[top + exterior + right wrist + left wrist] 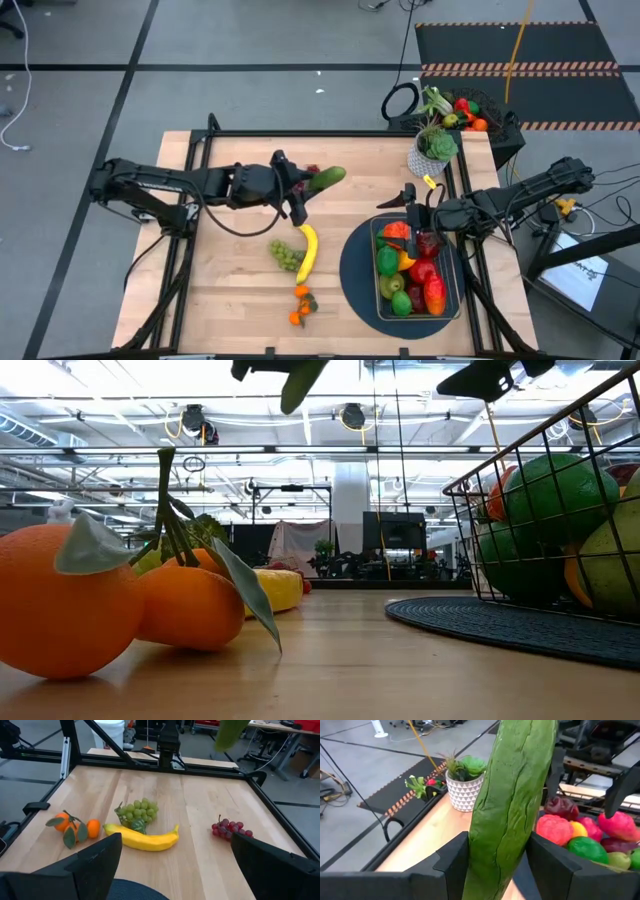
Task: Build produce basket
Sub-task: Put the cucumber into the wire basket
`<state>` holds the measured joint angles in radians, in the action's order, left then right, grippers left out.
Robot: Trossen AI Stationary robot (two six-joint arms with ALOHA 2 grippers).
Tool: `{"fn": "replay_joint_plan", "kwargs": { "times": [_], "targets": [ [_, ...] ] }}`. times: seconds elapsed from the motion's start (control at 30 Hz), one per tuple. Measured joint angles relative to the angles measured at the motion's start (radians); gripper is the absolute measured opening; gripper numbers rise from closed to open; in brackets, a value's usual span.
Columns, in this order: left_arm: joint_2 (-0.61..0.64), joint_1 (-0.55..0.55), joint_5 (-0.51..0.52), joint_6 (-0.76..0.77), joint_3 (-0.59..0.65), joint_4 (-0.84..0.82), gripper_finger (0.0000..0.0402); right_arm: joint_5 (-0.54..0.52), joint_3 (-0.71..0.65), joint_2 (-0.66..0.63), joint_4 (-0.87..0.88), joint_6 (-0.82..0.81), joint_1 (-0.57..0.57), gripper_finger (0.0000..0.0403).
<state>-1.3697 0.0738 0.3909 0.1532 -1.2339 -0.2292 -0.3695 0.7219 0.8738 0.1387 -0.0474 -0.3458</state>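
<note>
Now left fingers (460,870) clamp the cucumber (512,805); right fingers (100,855) spread wide.

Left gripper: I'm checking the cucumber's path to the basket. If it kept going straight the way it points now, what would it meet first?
Probably the potted plant. The left gripper, holding the cucumber, has the basket off to the right in its wrist view, with the right gripper hovering just above.
</note>
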Motion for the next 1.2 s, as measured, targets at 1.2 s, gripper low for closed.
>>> {"fn": "replay_joint_plan", "kwargs": {
  "times": [1.2],
  "targets": [
    [0.001, 0.024, 0.002, -0.647, 0.0, 0.066, 0.0186, 0.0, 0.0, 0.0, 0.0, 0.011, 0.0, 0.0368]
  ]
}}
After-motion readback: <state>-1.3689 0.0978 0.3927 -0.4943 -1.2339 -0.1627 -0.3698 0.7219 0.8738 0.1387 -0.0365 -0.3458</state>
